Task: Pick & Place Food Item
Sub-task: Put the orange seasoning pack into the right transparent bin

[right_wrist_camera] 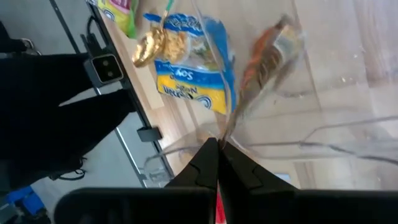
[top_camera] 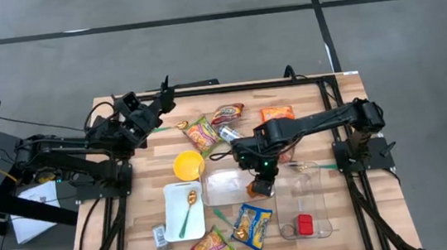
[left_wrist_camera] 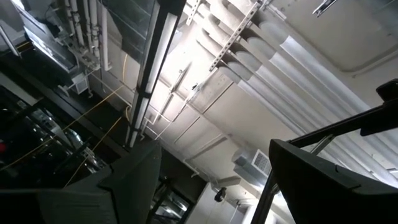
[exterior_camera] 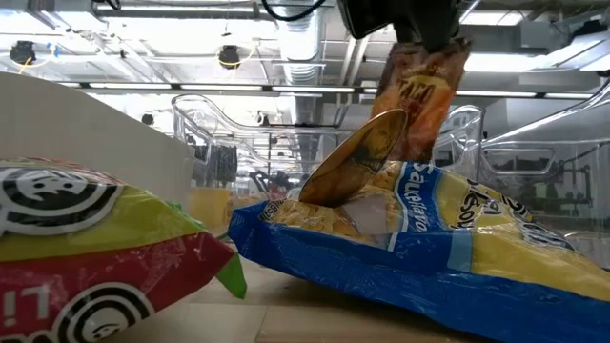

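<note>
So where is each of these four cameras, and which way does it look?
High view: overhead, straight down on the table; both arms show, the right tool holding an orange snack packet.
Low view: table height, level across; the right tool's tip shows up top.
Left wrist view: on the raised left arm, facing the ceiling; its open fingers show.
Right wrist view: looking down past shut fingers.
Shared: the blue-yellow packet appears in the low, right wrist and high views.
</note>
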`<action>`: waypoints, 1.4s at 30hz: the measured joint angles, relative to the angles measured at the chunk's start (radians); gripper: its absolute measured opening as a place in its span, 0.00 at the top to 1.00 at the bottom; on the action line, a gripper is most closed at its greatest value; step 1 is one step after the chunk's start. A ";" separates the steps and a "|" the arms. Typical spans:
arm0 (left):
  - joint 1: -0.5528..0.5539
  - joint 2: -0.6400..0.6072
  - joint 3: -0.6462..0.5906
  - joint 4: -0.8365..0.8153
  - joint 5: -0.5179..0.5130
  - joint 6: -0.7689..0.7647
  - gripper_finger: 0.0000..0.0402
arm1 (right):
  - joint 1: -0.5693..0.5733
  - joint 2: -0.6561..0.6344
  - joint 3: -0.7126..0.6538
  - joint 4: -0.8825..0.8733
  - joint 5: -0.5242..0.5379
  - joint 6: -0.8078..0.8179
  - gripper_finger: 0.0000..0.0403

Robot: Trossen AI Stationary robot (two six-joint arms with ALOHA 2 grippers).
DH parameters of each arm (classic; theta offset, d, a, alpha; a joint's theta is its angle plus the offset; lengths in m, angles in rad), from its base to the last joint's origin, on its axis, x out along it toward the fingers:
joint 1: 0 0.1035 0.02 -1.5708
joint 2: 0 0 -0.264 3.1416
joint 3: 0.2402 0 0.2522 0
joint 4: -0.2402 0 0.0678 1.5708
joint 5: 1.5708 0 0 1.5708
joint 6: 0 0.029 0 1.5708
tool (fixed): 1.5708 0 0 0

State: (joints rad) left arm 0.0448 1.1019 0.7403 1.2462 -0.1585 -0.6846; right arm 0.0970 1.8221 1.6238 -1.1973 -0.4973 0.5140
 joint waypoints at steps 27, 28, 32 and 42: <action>0.000 0.000 0.000 -0.020 0.000 0.021 0.27 | -0.087 -0.002 0.000 -0.057 -0.001 -0.051 1.00; 0.000 0.000 0.000 -0.020 0.000 0.021 0.27 | -0.090 -0.002 0.000 -0.060 -0.001 -0.052 1.00; 0.000 0.000 0.000 -0.020 0.000 0.027 0.27 | -0.093 -0.009 0.001 -0.100 -0.003 -0.054 1.00; 0.000 0.000 0.000 -0.055 0.000 0.029 0.27 | -0.062 -0.133 0.092 -0.267 0.029 -0.023 1.00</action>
State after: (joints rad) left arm 0.0452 1.1017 0.7403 1.1908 -0.1587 -0.6552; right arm 0.0348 1.6894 1.7157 -1.4640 -0.4687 0.4912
